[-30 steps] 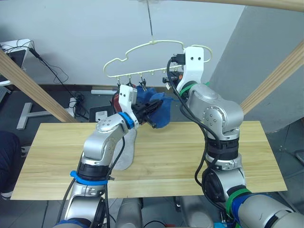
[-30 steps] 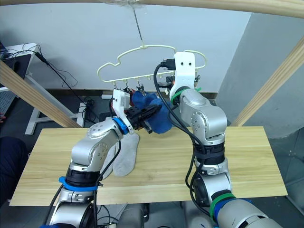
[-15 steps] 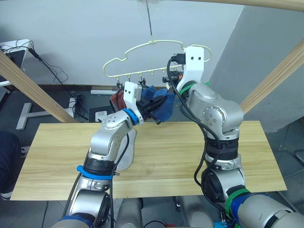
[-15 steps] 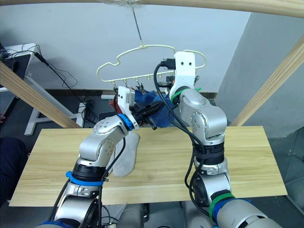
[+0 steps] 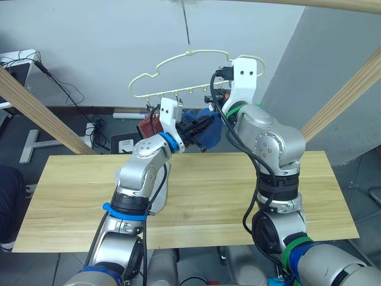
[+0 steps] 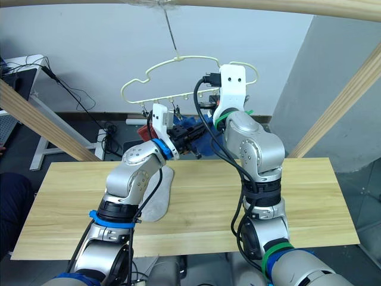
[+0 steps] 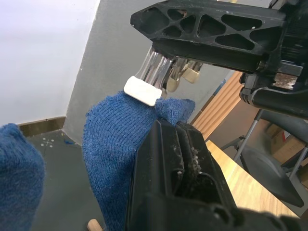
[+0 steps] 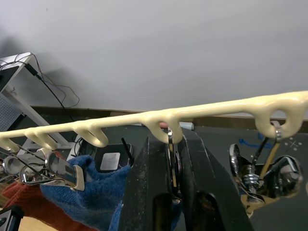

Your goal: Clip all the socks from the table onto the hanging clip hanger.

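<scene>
My left gripper [image 5: 199, 127] is shut on a blue sock [image 7: 115, 139] and holds it up under the pale yellow clip hanger [image 5: 178, 59]. My right gripper [image 8: 171, 144] is shut on one metal clip [image 7: 153, 72] of the hanger's bar. That clip's white-padded tip touches the blue sock's top edge. A rust red sock [image 5: 147, 126] and another blue sock [image 8: 91, 192] hang from clips further left. Two light grey socks lie on the table [image 5: 238, 185], partly behind my left arm.
Slanted wooden beams stand at the left [image 5: 41, 113] and right [image 5: 345, 101] of the table. Cables and a white stand [image 5: 36, 143] are on the floor behind it. Further empty clips [image 8: 260, 173] hang right of the pinched one.
My left arm has lifted the blue sock up and rightward until it meets the clip held by my right gripper. The right arm has stayed put.
</scene>
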Tool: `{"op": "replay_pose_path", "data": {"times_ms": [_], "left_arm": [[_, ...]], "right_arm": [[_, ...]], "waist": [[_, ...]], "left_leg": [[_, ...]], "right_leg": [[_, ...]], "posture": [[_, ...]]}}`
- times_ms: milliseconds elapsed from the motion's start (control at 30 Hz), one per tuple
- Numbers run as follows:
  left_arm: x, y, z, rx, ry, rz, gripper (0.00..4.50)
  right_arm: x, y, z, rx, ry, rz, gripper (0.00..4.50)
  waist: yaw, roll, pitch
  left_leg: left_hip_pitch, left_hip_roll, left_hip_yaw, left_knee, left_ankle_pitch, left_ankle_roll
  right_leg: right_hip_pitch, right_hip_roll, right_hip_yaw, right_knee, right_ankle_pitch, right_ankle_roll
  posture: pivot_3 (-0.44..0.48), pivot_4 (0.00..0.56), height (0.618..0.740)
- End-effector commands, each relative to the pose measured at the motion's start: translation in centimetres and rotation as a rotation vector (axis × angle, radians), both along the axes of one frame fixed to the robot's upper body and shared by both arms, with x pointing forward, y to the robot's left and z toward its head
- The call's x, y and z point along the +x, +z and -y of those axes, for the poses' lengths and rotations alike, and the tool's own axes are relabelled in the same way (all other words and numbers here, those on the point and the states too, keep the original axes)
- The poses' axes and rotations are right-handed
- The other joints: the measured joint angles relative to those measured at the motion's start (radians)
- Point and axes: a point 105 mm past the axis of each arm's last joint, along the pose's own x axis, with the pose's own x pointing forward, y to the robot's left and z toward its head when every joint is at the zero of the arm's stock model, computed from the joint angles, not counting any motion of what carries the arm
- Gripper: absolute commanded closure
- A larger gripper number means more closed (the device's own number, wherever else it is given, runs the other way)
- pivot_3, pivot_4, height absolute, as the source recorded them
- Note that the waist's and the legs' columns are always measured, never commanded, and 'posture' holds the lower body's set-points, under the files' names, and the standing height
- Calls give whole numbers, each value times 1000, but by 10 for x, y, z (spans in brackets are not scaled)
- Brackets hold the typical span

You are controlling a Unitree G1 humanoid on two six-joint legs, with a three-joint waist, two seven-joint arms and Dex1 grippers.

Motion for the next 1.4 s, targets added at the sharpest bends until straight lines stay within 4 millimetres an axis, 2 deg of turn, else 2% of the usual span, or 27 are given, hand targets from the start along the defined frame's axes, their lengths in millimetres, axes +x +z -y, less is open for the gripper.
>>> {"op": "replay_pose_path", "data": {"times_ms": [33, 433, 733, 1067, 1167, 1400], "left_arm": [[-2, 15, 3, -21, -9, 59, 4457], [-1, 17, 5, -31, -9, 68, 4457], [-2, 16, 6, -25, -13, 68, 4500], [-4, 13, 5, -5, -20, 66, 4500], [-7, 10, 5, -5, -49, 35, 3843], [-8, 9, 0, 29, -23, 31, 1592]], "right_arm": [[-8, 23, -3, 23, 14, 81, 4500], [-8, 22, -4, 24, 21, 78, 4500], [-8, 22, -3, 23, 14, 75, 1385], [-12, 23, -1, 17, 45, 67, 1385], [-15, 26, 1, 24, 68, 67, 1341], [-30, 23, 10, -6, 160, 65, 1341]], "waist": [[0, 0, 0], [0, 0, 0], [0, 0, 0], [0, 0, 0], [0, 0, 0], [-1, 1, 1]], "left_leg": [[0, 0, 0, 0, 0, 0], [0, 0, 0, 0, 0, 0], [0, 0, 0, 0, 0, 0], [0, 0, 0, 0, 0, 0], [0, 0, 0, 0, 0, 0], [-1, 0, 0, 0, 0, 0]], "right_leg": [[0, 0, 0, 0, 0, 0], [0, 0, 0, 0, 0, 0], [0, 0, 0, 0, 0, 0], [0, 0, 0, -1, 0, 0], [0, 0, 0, -1, 0, 0], [0, 0, 0, -1, 0, 1]], "posture": [[-185, 305, 740], [-185, 305, 740], [-184, 306, 740], [-184, 306, 740], [-184, 306, 740], [-186, 309, 740]]}}
